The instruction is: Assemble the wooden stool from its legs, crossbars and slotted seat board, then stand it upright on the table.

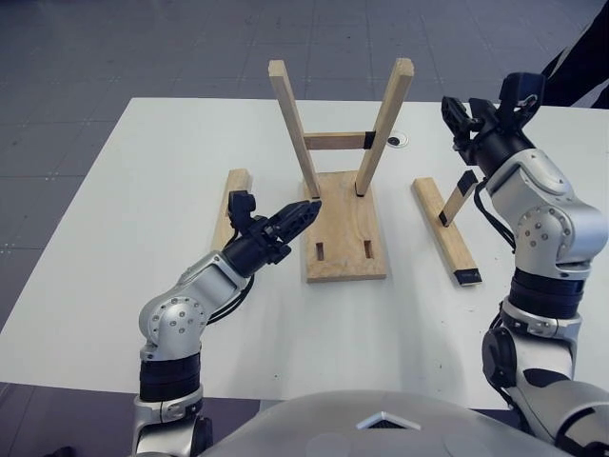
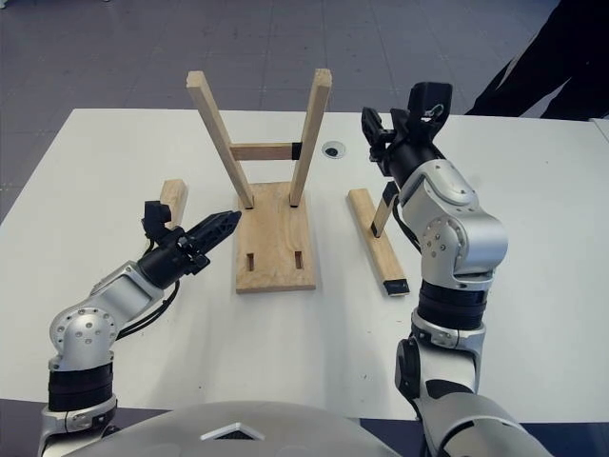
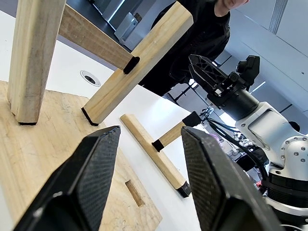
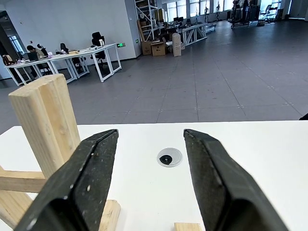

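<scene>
Item 1, seat board (image 1: 344,227): lies flat mid-table, long axis running away from me; its two near slots (image 1: 320,250) are unfilled. Item 2, upright legs (image 1: 293,124): a pair seated at the board's far end, splaying outward, tied by one crossbar (image 1: 333,141). Item 3, loose leg (image 1: 231,200): flat on the table (image 1: 114,238) left of the board, long axis roughly parallel to it, partly hidden by my left arm. Item 4, second loose leg (image 1: 445,230): flat to the right of the board, long axis running far to near and angling outward toward me, with a short crossbar (image 1: 460,197) plugged into it and sticking up at a tilt. Item 5, left gripper (image 1: 312,208): fingers spread with nothing between them, tips held higher than the board; they do not touch it. The loose leg lies behind and outboard of them. Item 6, right gripper (image 1: 460,112): fingers spread and empty, held high above the second loose leg, whose far end lies ahead of them. Judgement: I take the second loose leg as the next piece. The right arm is nearer, and would need to come down to the leg, fingers closing across its narrow width.
</scene>
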